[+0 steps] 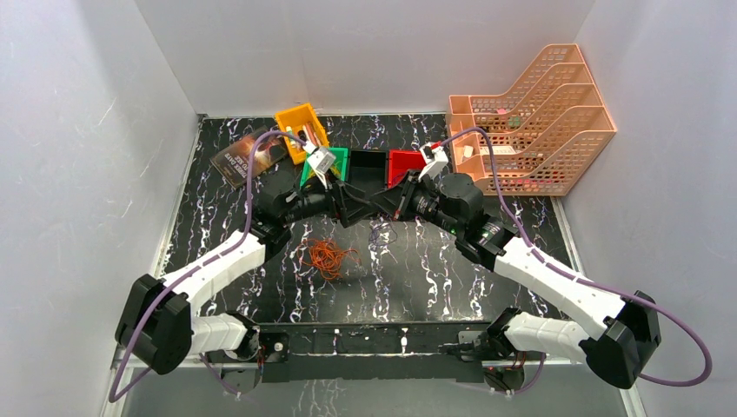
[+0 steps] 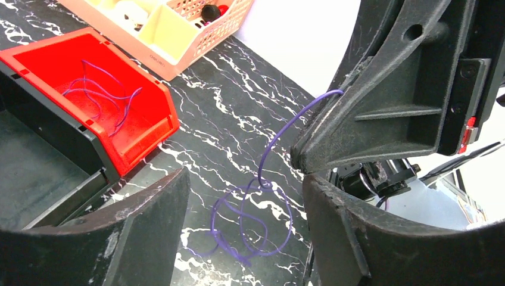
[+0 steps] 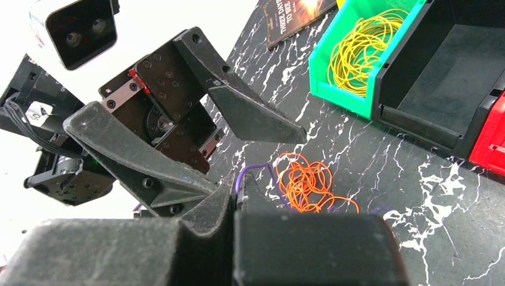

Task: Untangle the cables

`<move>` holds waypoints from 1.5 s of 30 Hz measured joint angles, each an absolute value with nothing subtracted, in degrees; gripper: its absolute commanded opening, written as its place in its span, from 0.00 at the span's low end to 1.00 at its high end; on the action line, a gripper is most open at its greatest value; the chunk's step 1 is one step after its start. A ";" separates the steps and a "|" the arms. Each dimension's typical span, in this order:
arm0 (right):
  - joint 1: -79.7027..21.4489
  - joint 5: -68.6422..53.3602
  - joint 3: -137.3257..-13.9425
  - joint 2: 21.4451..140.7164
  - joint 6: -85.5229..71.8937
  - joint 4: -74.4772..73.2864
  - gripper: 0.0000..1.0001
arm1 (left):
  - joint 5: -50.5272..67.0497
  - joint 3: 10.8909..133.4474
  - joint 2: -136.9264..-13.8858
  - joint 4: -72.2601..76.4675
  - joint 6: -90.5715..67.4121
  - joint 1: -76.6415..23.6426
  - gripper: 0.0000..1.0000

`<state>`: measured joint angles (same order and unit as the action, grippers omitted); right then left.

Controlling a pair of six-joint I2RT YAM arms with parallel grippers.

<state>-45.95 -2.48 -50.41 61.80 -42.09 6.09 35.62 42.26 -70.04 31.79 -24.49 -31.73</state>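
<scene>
Right pincer (image 3: 236, 187) grips a purple cable (image 2: 268, 146); left pincer (image 2: 245, 179) gapes.

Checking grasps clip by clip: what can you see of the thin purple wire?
The purple wire is one very thin, smooth, springy-looking strand. An upper part is pinched in the shut right tool, from which it arcs down to the black marbled table, where the rest lies in a few loose overlapping loops.
</scene>
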 measured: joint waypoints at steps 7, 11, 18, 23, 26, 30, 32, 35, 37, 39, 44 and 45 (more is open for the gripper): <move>-45.76 -3.18 -50.41 61.80 -42.83 6.09 0.00 | 37.41 43.03 -71.99 33.61 -26.11 -31.86 0.23; -45.76 -3.18 -50.41 61.80 -42.96 6.09 0.00 | 37.87 43.03 -72.58 34.26 -26.87 -32.01 0.03; -45.76 0.01 -50.41 61.34 -42.39 5.52 0.50 | 37.74 43.03 -72.66 34.26 -27.20 -32.01 0.00; -45.76 3.40 -50.41 60.42 -42.04 5.41 0.55 | 37.52 43.81 -73.28 33.63 -27.29 -32.01 0.00; -45.76 3.88 -50.41 60.75 -41.95 5.91 0.56 | 36.91 44.27 -73.80 32.86 -27.53 -32.01 0.00; -45.76 3.68 -50.41 62.54 -41.87 7.09 0.55 | 36.45 44.36 -73.84 32.29 -27.86 -32.01 0.00; -45.76 3.46 -50.41 63.79 -41.89 7.68 0.53 | 36.45 44.42 -73.84 32.14 -28.08 -32.01 0.00; -45.76 2.96 -50.41 65.39 -41.91 8.32 0.49 | 36.45 44.42 -73.84 32.05 -28.18 -32.01 0.00; -45.76 2.79 -50.41 66.13 -41.91 8.91 0.40 | 36.45 44.42 -73.84 32.05 -28.27 -32.01 0.00; -45.76 2.55 -50.41 66.61 -41.93 9.65 0.35 | 36.38 44.42 -73.89 31.81 -28.34 -31.99 0.00; -45.76 2.39 -50.41 67.53 -41.63 10.92 0.17 | 36.73 44.42 -74.00 31.73 -28.38 -32.05 0.00; -45.76 2.37 -50.41 67.70 -41.60 10.98 0.13 | 36.84 44.42 -74.04 31.70 -28.38 -32.05 0.00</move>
<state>-45.76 2.37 -50.41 67.70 -41.60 10.98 36.84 44.42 -74.04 31.70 -28.38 -32.05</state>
